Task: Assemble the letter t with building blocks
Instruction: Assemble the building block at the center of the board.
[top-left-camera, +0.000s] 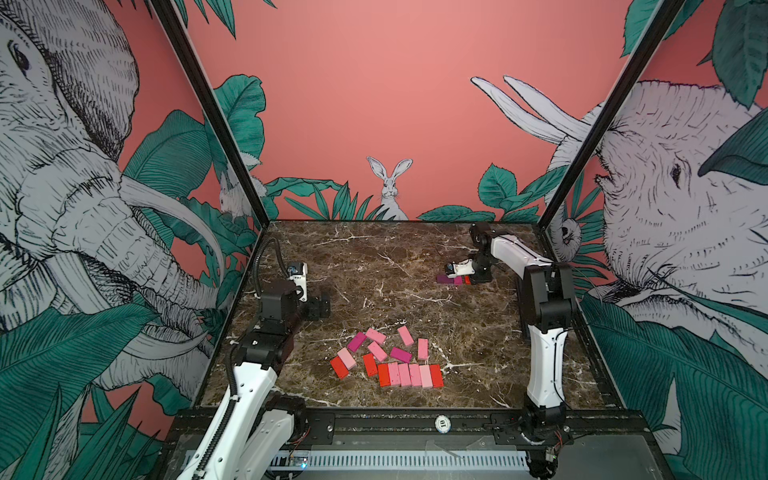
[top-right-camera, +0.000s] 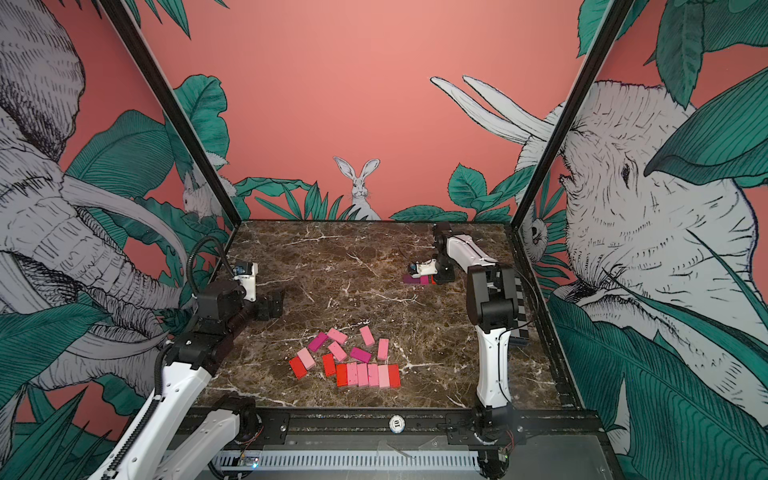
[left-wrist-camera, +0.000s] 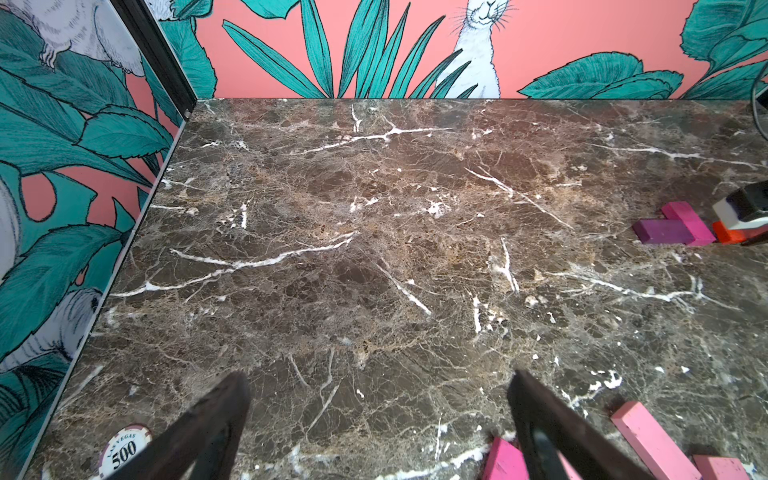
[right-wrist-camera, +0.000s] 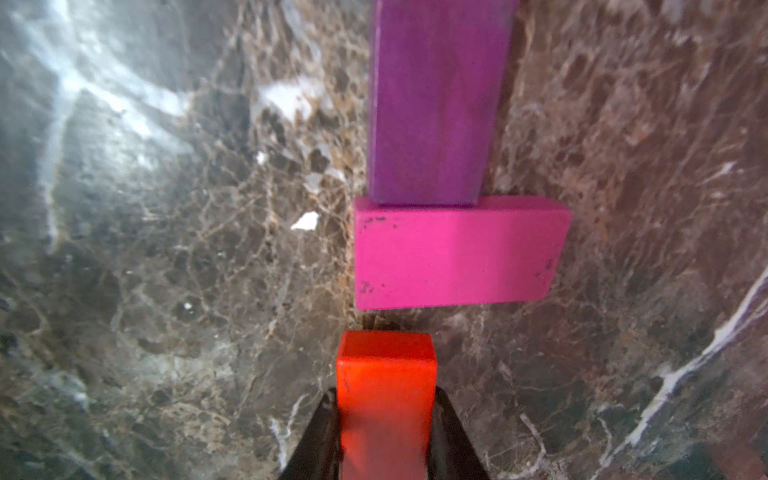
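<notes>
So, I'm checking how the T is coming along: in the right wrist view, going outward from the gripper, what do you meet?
right gripper, shut on the red block → a strip of bare marble tabletop → magenta block lying crosswise → dark purple block, lengthwise, its end against the magenta one.

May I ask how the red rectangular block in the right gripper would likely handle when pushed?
The red rectangular block looks rigid: crisp edges in the right gripper. Flat-faced, it should slide, not roll. Smooth paint may slip on the marble tabletop.
</notes>
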